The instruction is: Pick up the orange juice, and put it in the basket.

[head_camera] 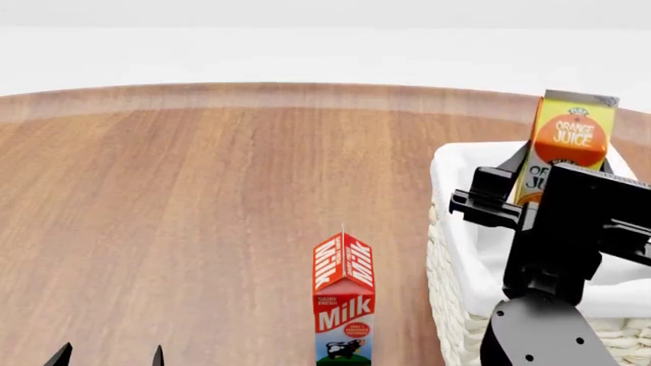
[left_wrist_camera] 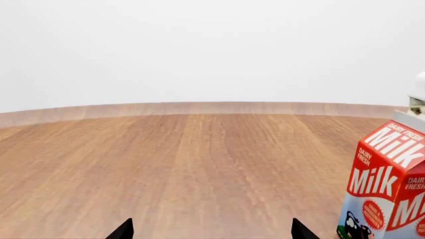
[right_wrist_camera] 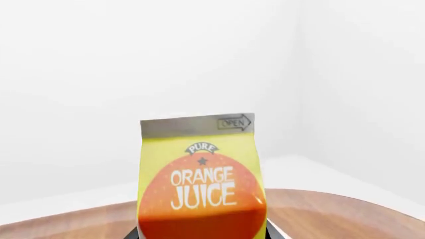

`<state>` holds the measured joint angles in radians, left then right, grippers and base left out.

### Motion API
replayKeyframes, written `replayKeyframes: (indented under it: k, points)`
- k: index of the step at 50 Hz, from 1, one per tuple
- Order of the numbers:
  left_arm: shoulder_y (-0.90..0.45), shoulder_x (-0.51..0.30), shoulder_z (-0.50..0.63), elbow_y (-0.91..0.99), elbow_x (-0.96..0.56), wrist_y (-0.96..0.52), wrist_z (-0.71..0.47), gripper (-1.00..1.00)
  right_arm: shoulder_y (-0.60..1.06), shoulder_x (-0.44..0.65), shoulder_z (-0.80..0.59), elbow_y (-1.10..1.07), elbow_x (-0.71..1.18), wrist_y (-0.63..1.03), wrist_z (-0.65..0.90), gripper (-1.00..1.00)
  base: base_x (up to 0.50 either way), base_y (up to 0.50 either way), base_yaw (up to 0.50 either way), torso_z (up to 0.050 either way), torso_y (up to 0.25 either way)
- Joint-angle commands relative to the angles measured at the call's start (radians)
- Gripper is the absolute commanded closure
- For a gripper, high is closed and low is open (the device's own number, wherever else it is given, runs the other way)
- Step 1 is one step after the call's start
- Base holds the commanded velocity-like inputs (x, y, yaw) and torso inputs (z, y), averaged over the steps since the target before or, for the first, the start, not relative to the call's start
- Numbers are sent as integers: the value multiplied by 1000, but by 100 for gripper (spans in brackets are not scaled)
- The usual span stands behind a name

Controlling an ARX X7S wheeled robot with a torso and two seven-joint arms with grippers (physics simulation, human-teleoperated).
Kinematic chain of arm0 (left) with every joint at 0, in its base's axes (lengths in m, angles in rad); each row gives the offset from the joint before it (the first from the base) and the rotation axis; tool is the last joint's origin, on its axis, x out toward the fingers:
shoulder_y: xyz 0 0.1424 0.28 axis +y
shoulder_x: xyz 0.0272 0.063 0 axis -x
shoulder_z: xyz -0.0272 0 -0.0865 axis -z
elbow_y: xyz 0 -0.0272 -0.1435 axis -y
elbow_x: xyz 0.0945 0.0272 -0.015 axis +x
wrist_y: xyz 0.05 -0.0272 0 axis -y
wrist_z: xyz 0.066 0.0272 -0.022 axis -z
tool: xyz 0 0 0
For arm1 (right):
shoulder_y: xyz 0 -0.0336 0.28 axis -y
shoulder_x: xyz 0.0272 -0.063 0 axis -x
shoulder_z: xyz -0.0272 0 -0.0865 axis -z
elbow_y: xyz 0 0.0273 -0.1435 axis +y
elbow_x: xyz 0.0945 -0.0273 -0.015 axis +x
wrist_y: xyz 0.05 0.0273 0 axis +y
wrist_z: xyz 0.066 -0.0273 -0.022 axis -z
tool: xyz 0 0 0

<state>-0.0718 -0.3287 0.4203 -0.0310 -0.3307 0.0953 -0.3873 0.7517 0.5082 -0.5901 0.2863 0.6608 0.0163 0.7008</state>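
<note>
The orange juice [head_camera: 569, 141], a yellow carton with an orange circle, is held upright above the far part of the basket [head_camera: 455, 229], a cream wicker one with white lining at the right. My right gripper [head_camera: 554, 179] is shut on the carton's lower part, its fingers mostly hidden behind the arm. In the right wrist view the orange juice [right_wrist_camera: 199, 184] fills the space between the dark fingers. My left gripper [head_camera: 110, 355] is open and empty, low over the table at the front left. It also shows in the left wrist view [left_wrist_camera: 211, 231] with tips wide apart.
A red-and-white Milk carton [head_camera: 343, 301] stands upright on the wooden table [head_camera: 203, 191], just left of the basket. It shows in the left wrist view [left_wrist_camera: 388, 184] to one side of the open fingers. The table's far curved edge meets a white wall.
</note>
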Motion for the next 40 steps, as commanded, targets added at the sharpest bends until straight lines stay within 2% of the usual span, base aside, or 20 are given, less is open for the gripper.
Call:
replayKeyframes:
  k: [1, 13, 40]
  points:
    - [-1, -1, 2, 0, -1, 1, -2, -100, 38, -25, -1, 60, -62, -3, -23, 100, 0, 0, 0, 0, 0]
    - [-1, -3, 4, -1, -3, 2, -3, -100, 53, -66, 0, 183, -78, -54, -57, 100, 0, 0, 0, 0, 0]
    - [-3, -6, 9, -1, -6, 4, -7, -100, 82, -93, 22, 301, -80, -104, -87, 100, 0, 0, 0, 0, 1]
